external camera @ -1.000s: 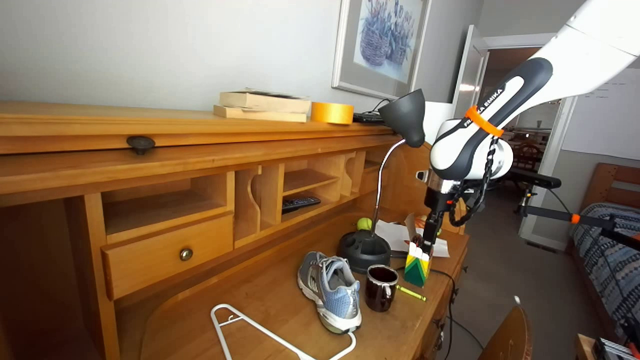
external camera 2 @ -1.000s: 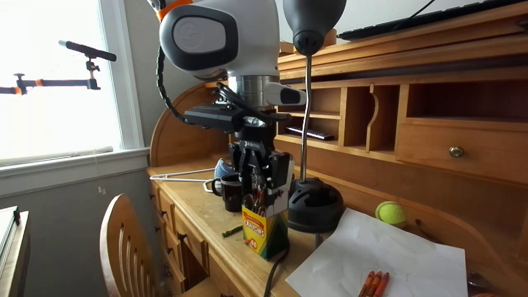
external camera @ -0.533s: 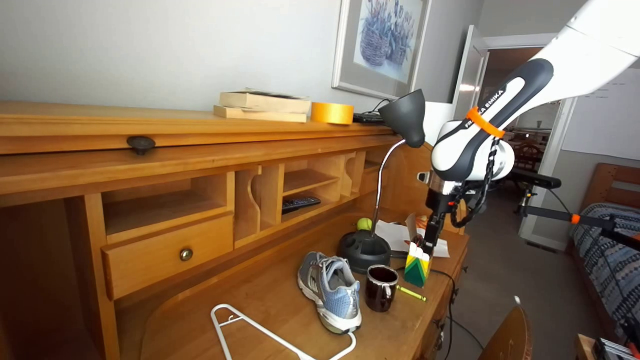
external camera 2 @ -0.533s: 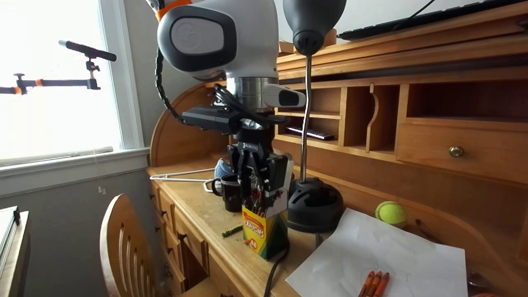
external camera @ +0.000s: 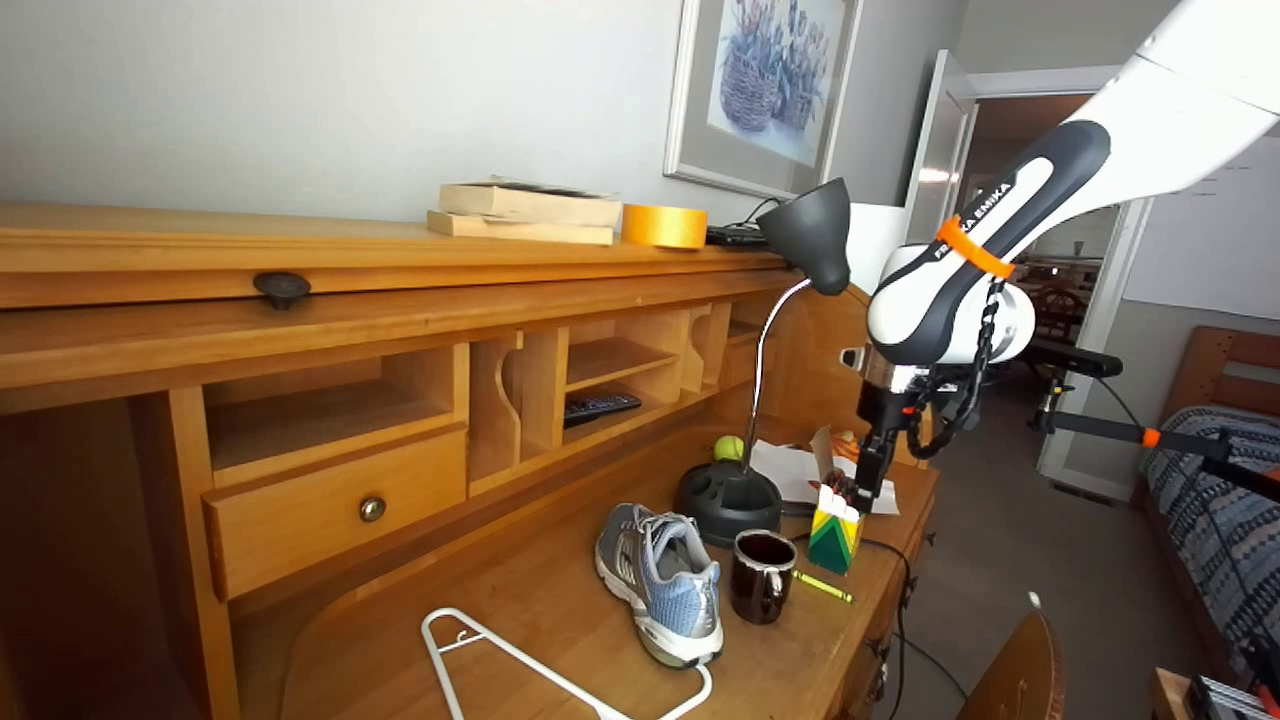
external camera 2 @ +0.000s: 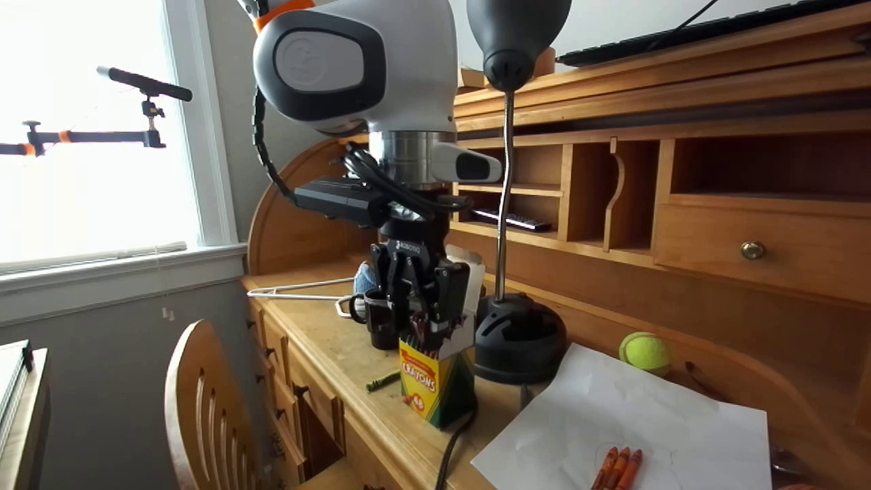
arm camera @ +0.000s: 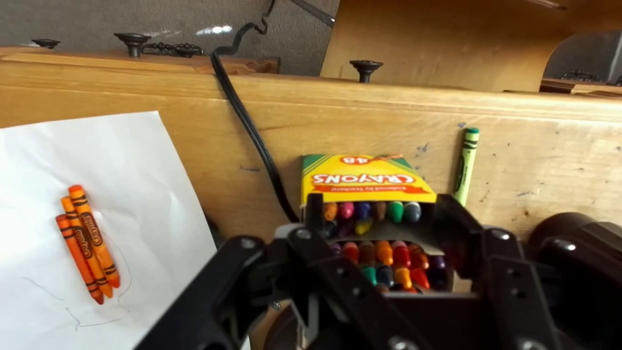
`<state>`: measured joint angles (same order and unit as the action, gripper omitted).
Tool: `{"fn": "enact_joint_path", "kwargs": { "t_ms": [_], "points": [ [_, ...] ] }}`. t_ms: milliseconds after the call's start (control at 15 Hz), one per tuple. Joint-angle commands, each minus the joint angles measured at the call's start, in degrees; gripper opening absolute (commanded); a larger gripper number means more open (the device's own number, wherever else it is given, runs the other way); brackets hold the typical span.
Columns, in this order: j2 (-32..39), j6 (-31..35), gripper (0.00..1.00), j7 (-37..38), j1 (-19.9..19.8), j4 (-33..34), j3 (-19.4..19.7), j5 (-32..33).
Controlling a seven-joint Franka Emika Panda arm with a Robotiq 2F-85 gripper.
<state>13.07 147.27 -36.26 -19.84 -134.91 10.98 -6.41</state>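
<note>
- Wrist view: our end effector (arm camera: 380,213) hangs, jaws apart, at the open crayon box (arm camera: 362,180).
- Beside it: a green crayon (arm camera: 467,163).
- Farther off: orange crayons (arm camera: 86,245) on paper (arm camera: 155,214).

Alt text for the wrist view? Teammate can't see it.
The claw, jaws apart, is at the open top of a box of multicolored crayons. At picture right, a light green crayon lies on the desk; at left, three orangish crayons lie on white paper.

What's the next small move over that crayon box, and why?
Perhaps narrow the fingers slightly: in the wrist view they stand apart, with several crayons in the box showing between them, so the gap looks too wide to single one out.
</note>
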Motion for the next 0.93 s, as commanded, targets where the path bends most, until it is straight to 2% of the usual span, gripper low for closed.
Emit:
{"fn": "enact_joint_path", "kwargs": {
  "t_ms": [0, 267, 333, 600, 867],
  "points": [
    [-1.49, -0.06, 0.62, -1.01, -0.84, -1.26, -0.47, -0.79],
    [-3.08, -0.64, 0.61, -0.89, -0.74, -1.63, -0.47, -1.05],
    [-3.58, -0.95, 0.58, -0.71, -0.67, -1.78, -0.42, -1.12],
    [-4.68, -2.06, 0.54, 1.97, 0.05, -2.41, 0.59, 0.48],
    [-4.84, -2.61, 0.61, 5.54, 0.32, -3.15, 1.44, 1.37]
  ]
}}
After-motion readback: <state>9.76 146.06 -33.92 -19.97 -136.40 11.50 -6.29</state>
